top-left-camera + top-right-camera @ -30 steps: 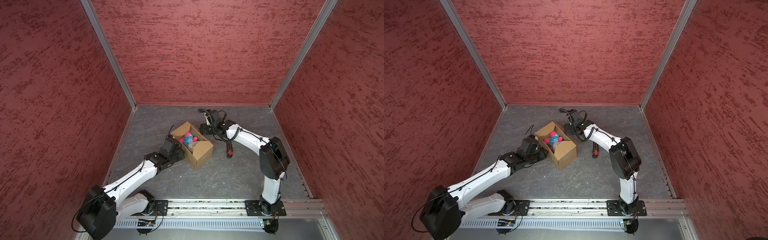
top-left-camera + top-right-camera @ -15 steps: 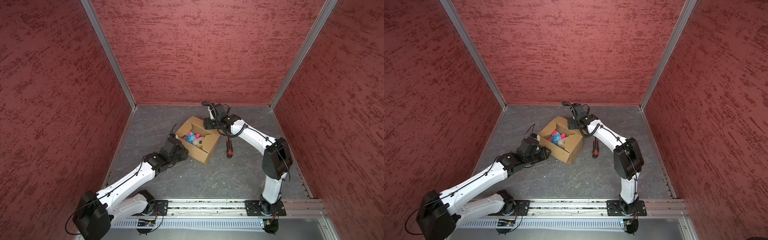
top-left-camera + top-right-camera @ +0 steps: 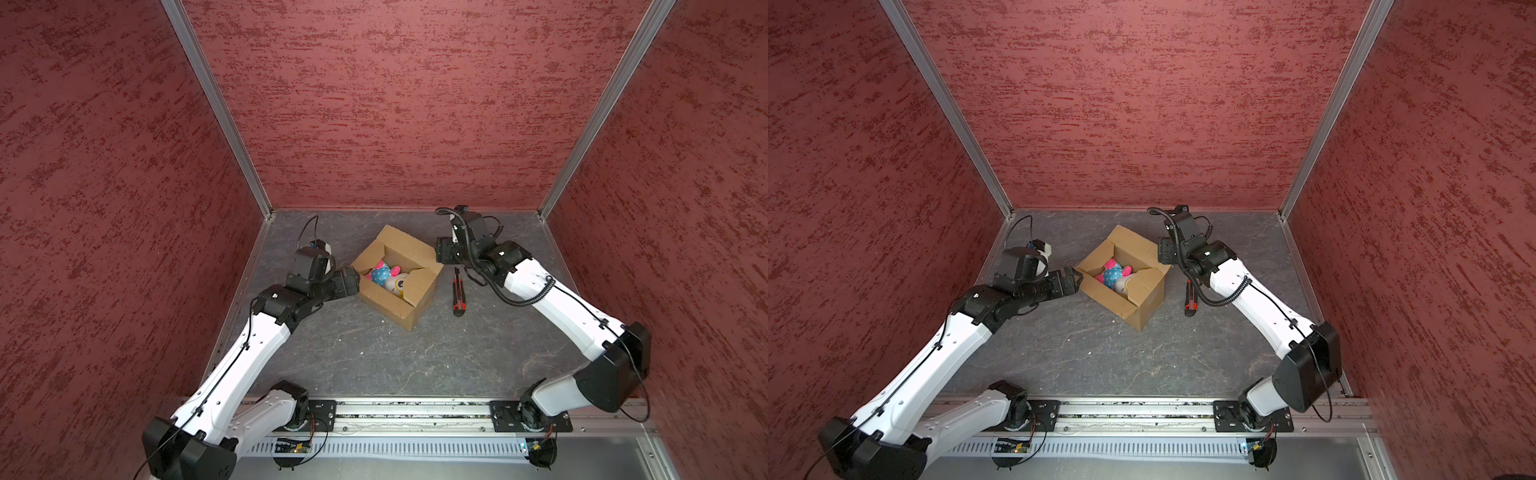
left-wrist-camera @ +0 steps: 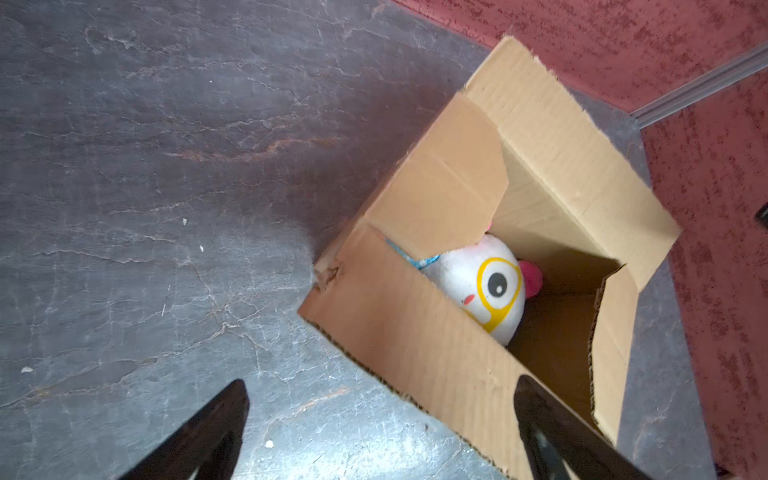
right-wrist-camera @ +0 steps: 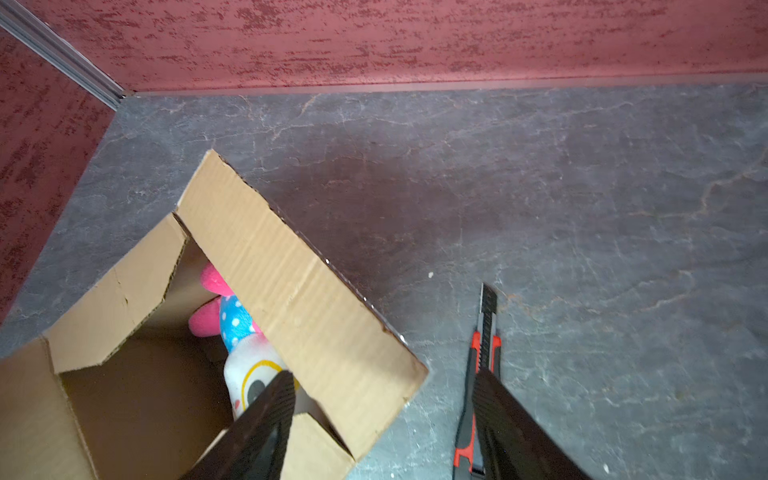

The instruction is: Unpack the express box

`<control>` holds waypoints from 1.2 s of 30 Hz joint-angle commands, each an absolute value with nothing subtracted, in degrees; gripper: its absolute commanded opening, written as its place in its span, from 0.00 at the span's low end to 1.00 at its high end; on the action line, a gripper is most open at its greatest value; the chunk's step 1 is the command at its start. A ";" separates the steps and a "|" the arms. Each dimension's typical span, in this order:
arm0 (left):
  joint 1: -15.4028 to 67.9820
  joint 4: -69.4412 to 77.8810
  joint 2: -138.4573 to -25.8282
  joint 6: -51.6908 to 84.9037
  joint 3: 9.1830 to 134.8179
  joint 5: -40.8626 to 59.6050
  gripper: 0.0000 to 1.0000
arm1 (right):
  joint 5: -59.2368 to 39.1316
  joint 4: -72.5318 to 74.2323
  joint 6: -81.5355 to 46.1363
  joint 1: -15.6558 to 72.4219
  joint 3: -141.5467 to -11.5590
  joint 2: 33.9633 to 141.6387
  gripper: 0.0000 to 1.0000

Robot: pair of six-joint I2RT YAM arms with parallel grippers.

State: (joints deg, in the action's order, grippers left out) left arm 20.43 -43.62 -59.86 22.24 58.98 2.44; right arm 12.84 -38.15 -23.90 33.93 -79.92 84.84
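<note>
Jaws of the left gripper point(image 4: 380, 432) spread wide, gripping nothing, one finger over a flap of the express box point(image 3: 397, 277); jaws of the right gripper point(image 5: 382, 419) parted too, empty, straddling the flap on the far side.

Box open on the grey floor point(image 3: 374, 357), all four flaps up, plush toy point(image 3: 386, 277) lying inside, utility knife point(image 3: 458, 296) on the floor just beside the box's right wall.

Likely trouble: light carton sliding or tipping if a finger snags a flap on the way in; toy half hidden under a flap, so easily missed or pinched along with cardboard; knife nudged by the right finger passing over it.

Left arm stretched low toward the box's left corner, wrist angled down. Right arm arched over, wrist angled down at the box's right edge.
</note>
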 commanded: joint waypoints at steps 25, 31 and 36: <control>29.32 -53.66 -89.23 -9.29 86.69 -4.38 1.00 | 17.49 -37.15 -37.27 40.43 -67.73 75.54 0.71; 30.73 -54.93 -95.94 -12.68 89.62 -9.63 1.00 | 17.24 -35.51 -38.06 40.42 -64.42 72.55 0.72; 31.55 -54.70 -98.68 -13.71 90.17 -14.37 1.00 | 16.19 -34.32 -38.52 40.42 -62.41 71.62 0.72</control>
State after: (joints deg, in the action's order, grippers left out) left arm 31.07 -53.95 -98.17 -11.53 88.33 -10.11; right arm 16.25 -36.29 -37.12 40.10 -63.20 72.51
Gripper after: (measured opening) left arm 0.996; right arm 0.722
